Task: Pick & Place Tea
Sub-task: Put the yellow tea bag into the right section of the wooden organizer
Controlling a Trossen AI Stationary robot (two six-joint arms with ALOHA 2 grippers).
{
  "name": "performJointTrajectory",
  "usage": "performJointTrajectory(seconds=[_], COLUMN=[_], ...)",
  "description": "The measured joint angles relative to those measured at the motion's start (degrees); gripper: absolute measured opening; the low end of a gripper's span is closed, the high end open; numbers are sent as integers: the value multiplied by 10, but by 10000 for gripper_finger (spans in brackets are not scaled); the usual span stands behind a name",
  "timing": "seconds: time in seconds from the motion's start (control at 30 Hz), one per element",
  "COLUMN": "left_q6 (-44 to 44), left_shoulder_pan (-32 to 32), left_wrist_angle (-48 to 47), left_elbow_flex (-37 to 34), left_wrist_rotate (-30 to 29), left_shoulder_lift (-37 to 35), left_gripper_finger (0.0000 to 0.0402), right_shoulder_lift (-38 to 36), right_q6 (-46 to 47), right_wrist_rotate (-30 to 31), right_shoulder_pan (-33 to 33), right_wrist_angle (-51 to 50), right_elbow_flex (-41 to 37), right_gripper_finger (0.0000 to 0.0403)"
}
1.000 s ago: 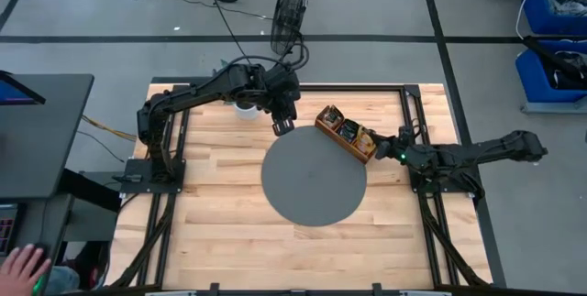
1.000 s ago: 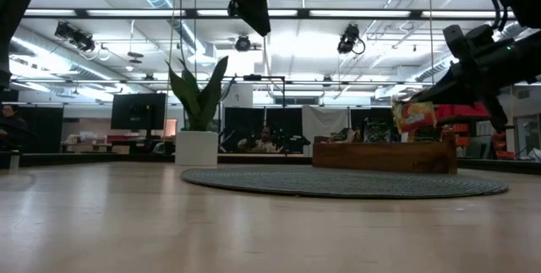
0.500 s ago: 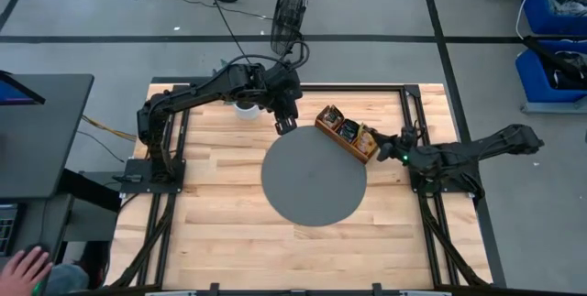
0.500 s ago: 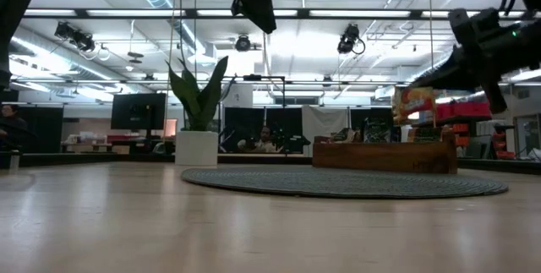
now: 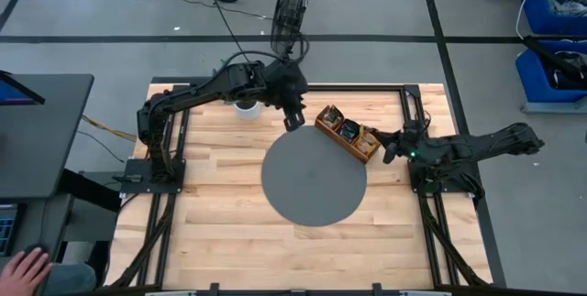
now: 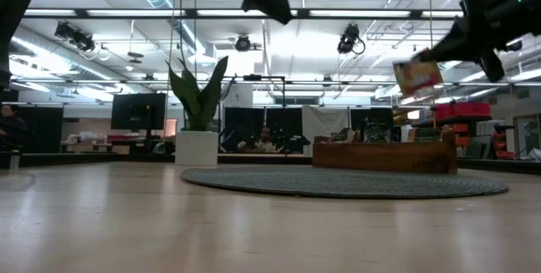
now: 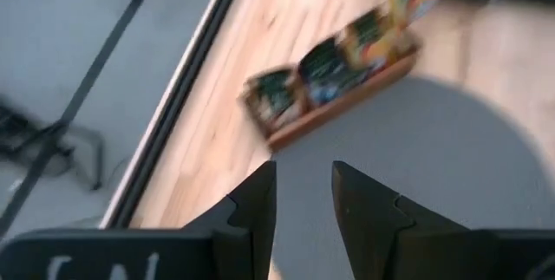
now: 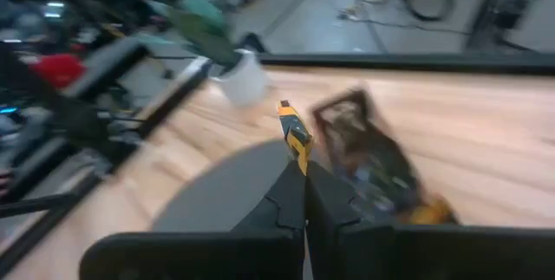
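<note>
Over the last second your right gripper (image 6: 435,63) rose with its packet (image 6: 418,77), from level with the tray's tops to well above them, and drew back a little from the tray (image 5: 347,135). Your left gripper (image 5: 293,118) slid from the mat's rim toward the tray's near end.

The right claw was clamped on that one packet. In the right wrist view the packet (image 8: 295,133) stood edge-on straight out from the closed fingertips, a thin yellow-orange strip. In the low view it hung just below and beside the claw, tilted, showing a yellow face with a red patch. It looked flat, light and stiff enough to hold its shape in the pinch.

The left claw (image 7: 303,195) stood partly apart and held nothing. It hovered high, with the tray (image 7: 334,89) ahead of and below its fingers, and the grey mat (image 5: 314,179) under them.

As for progress, I judge you were early in the job. One packet was lifted clear; none lay on the mat that I could see. The tray in the left wrist view carried several more, dark and yellow ones, standing in its compartments. The lifted packet had yet to be set down, and the rest had yet to be picked. The plant (image 6: 197,112) stood well off from both claws.
</note>
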Motion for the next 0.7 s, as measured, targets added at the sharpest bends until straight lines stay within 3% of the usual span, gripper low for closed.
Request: performJointTrajectory(seconds=[0.17, 0.3, 0.7], left_q6=[5, 4, -90], left_shoulder_pan=[3, 2, 1], left_wrist_angle=[81, 130, 266], left_elbow_flex=[0, 0, 0], left_wrist_rotate=[103, 140, 250], left_shoulder_lift=[0, 0, 33], left_gripper_finger=[118, 130, 242], right_shoulder_lift=[0, 0, 0], right_q6=[-87, -138, -252], right_wrist_rotate=[-37, -49, -105], right_shoulder_pan=[0, 0, 0], right_wrist_angle=[81, 126, 302], right_elbow_flex=[21, 35, 36], right_gripper_finger=[0, 0, 0])
